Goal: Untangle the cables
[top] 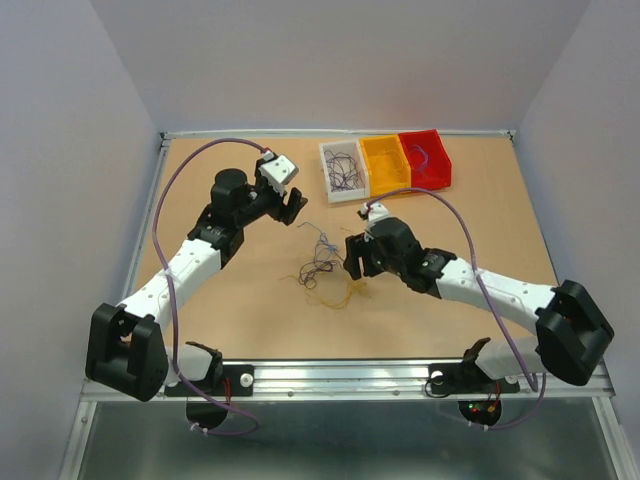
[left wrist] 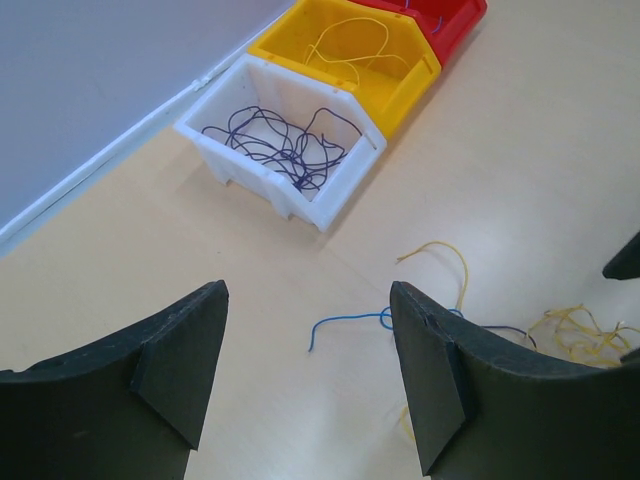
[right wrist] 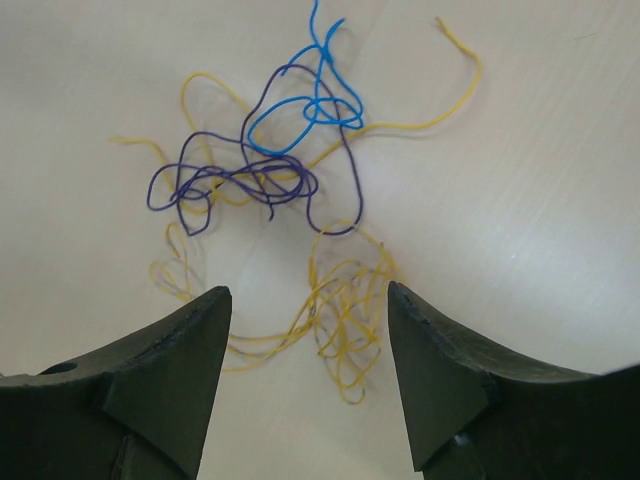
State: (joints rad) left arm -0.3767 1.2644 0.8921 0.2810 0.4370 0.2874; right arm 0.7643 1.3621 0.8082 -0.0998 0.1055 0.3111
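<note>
The cables (top: 322,272) lie in a loose clump on the wooden table between the two arms. In the right wrist view a yellow tangle (right wrist: 345,300) sits nearest, with a purple strand (right wrist: 240,180) and a blue strand (right wrist: 310,105) beyond it. My right gripper (right wrist: 307,300) hovers over the yellow tangle, open, its jaws on either side of the loops. The same gripper (top: 355,262) is at the clump's right edge. My left gripper (top: 292,205) stands open behind the clump and holds nothing. Past its jaws (left wrist: 308,300) lie a blue strand end (left wrist: 345,322) and a yellow strand (left wrist: 450,250).
Three bins stand in a row at the back: a white bin (top: 343,170) holding purple wires, a yellow bin (top: 385,165) and a red bin (top: 425,160). The white bin (left wrist: 300,205) and the yellow bin (left wrist: 400,80) lie ahead of the left gripper.
</note>
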